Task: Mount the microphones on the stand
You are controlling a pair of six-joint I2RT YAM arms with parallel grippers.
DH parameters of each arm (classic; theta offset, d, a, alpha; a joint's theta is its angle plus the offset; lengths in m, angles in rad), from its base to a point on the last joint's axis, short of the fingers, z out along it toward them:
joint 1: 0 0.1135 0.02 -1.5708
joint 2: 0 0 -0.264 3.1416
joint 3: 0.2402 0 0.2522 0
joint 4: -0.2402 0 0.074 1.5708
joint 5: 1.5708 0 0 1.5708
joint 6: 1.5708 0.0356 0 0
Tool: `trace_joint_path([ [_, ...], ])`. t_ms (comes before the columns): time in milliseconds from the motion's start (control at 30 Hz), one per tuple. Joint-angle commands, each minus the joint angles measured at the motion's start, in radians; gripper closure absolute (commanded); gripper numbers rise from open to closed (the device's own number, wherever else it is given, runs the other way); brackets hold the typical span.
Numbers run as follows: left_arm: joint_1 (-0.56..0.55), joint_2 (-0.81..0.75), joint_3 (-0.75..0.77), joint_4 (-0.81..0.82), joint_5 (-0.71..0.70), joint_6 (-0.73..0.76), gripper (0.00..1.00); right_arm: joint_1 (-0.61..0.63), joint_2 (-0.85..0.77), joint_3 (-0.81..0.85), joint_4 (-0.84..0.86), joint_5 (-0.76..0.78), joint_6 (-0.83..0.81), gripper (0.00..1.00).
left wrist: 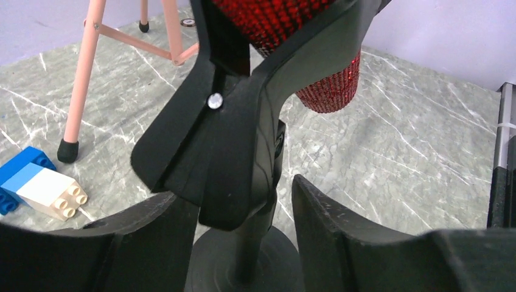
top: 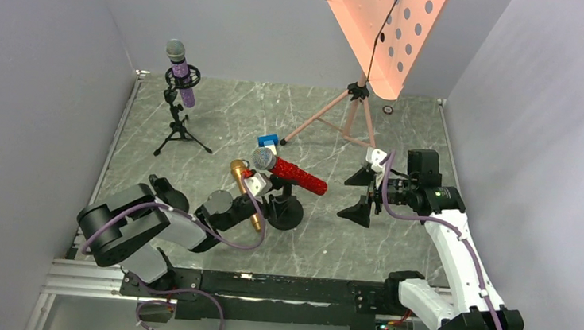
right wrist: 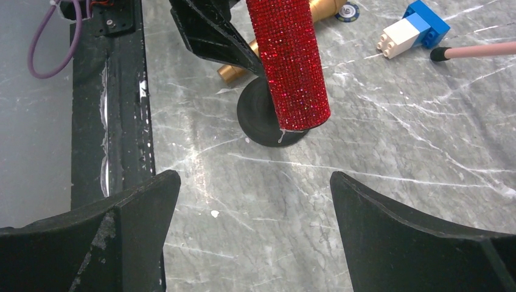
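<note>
From above, the purple mic [top: 182, 76] stands up in a small black tripod [top: 179, 127] at the far left of the table [top: 230, 112]. The red mic [top: 300, 176] lies tilted in the clip of a low stand [top: 286, 211] with a round base, near the middle. Its silver head points left. The gold mic [top: 239, 172] lies flat on the table just beside that stand. A blue and white block [top: 268, 141] sits just behind the red mic, and a pink stand [top: 339, 113] is at the back. The left gripper [top: 264, 188] is right at the low stand. The right gripper [top: 360, 193] hangs near the red mic's handle end with its jaws spread wide and nothing in them. In the left wrist view, the black clip [left wrist: 225, 140] holds the red mic up high. The clip's bottom and the stand's pole sit between the two fingers [left wrist: 365, 255]. The jaws are apart, and a bit of table shows between the clip and the right-hand finger. In the right wrist view, the red mic's handle end hangs over the round base, apart from both wide-spread fingers [right wrist: 122, 237], and the gold mic peeks out behind it.
</note>
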Motion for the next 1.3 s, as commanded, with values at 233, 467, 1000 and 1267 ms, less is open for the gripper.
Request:
trace_joint_path([
  [233,-0.013,0.019,0.024,0.060,0.003,0.002,0.91,-0.010,0.006,0.006,0.038,-0.023,-0.015,0.00],
  [467,-0.011,-0.179,0.034,-0.106,-0.044,0.082,1.00,-0.013,0.009,0.007,0.039,-0.018,-0.013,0.00],
  [1000,0.363,-0.273,0.378,-0.436,0.087,0.068,1.00,-0.020,-0.012,0.009,0.027,-0.020,-0.023,0.00],
  [1267,0.530,0.007,0.580,-0.314,0.083,0.056,1.00,-0.019,-0.013,0.011,0.015,-0.025,-0.034,0.00],
])
